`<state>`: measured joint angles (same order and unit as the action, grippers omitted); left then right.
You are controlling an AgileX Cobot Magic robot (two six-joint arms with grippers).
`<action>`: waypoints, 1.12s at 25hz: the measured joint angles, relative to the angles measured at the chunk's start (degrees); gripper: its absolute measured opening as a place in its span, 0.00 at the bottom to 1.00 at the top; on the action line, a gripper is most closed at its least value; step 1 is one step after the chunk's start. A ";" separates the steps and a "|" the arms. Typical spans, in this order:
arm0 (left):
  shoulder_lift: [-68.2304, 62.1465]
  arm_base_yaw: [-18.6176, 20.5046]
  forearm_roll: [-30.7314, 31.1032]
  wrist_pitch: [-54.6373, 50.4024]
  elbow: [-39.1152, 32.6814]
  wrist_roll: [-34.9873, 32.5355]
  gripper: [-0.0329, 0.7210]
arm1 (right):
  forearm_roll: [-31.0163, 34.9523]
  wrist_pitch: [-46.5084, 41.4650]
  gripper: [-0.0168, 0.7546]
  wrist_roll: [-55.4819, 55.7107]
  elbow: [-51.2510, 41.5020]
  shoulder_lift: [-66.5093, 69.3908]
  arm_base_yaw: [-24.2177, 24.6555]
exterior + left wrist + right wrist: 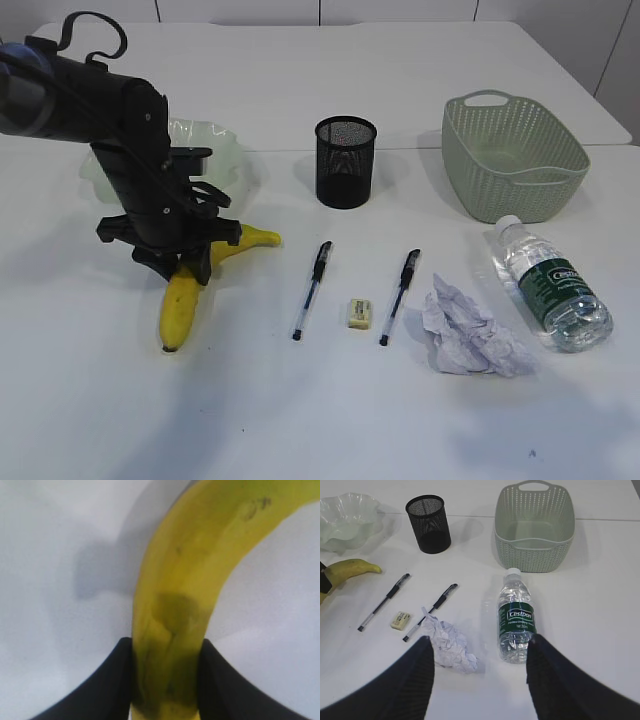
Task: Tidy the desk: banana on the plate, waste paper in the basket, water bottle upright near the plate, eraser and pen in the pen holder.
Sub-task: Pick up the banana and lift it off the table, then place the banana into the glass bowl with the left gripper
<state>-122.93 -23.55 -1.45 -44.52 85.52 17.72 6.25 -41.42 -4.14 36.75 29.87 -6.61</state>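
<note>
The yellow banana (180,300) lies on the white table in front of the wavy glass plate (225,140). My left gripper (185,262) reaches down over its middle, and in the left wrist view both black fingers press against the sides of the banana (185,580). My right gripper (480,640) hangs open above the table, in front of the waste paper (450,642) and the water bottle (516,617), which lies on its side. The eraser (359,312) rests between two pens (312,290) (400,296). The black mesh pen holder (345,165) and the green basket (515,160) stand behind.
The plate (345,515) sits at the back left, partly hidden by my left arm in the exterior view. The basket (535,530) is just behind the bottle's cap. The right arm is out of the exterior view.
</note>
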 joint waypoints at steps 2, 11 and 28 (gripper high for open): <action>0.00 0.00 0.00 -0.26 0.00 0.00 0.35 | 0.00 0.03 0.59 0.00 0.00 0.00 0.00; 1.90 0.00 0.02 -3.45 0.20 0.00 0.35 | 0.00 0.03 0.59 0.00 0.00 0.00 0.00; 16.42 0.25 -1.31 1.37 0.66 -1.35 0.35 | 0.00 0.12 0.59 0.00 0.00 0.00 0.00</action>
<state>-106.51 -23.30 -2.77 -43.15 86.19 16.37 6.25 -41.30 -4.14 36.75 29.87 -6.61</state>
